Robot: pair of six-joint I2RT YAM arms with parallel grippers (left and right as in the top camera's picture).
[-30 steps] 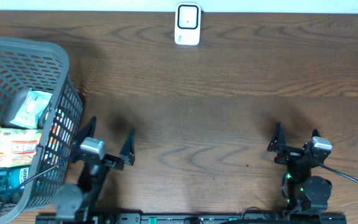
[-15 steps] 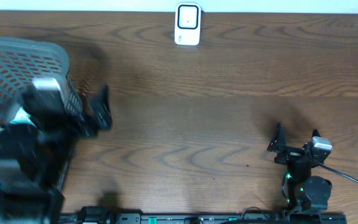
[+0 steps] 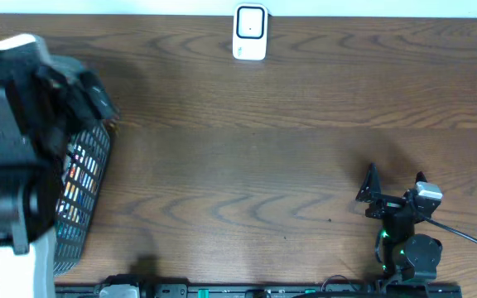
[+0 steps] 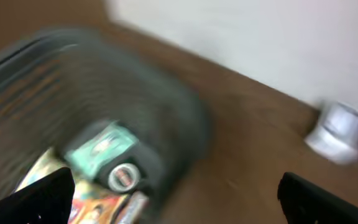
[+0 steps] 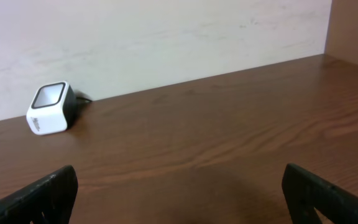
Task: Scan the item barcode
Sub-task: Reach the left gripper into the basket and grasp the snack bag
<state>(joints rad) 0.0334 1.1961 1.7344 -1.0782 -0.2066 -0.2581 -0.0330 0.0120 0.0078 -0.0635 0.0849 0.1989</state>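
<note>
Items (image 4: 101, 149) (a green packet among them, blurred) lie inside the grey basket (image 3: 85, 178) at the left edge of the tabletop (image 3: 263, 149). Left tool (image 4: 176, 199) hangs above the basket, fingers spread wide, empty. Right tool (image 3: 394, 189) sits near the front right, likewise spread and empty. Scanner (image 3: 249, 31) stands at the far edge

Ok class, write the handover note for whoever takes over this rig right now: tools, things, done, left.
Left tool: open, empty, above the grey basket.
Right tool: open, empty, parked at the front right.
Items, among them a green packet, lie in the basket; the white scanner stands at the back centre.
Done: nothing picked.
Left: pick an item, show its barcode to the scanner.
</note>
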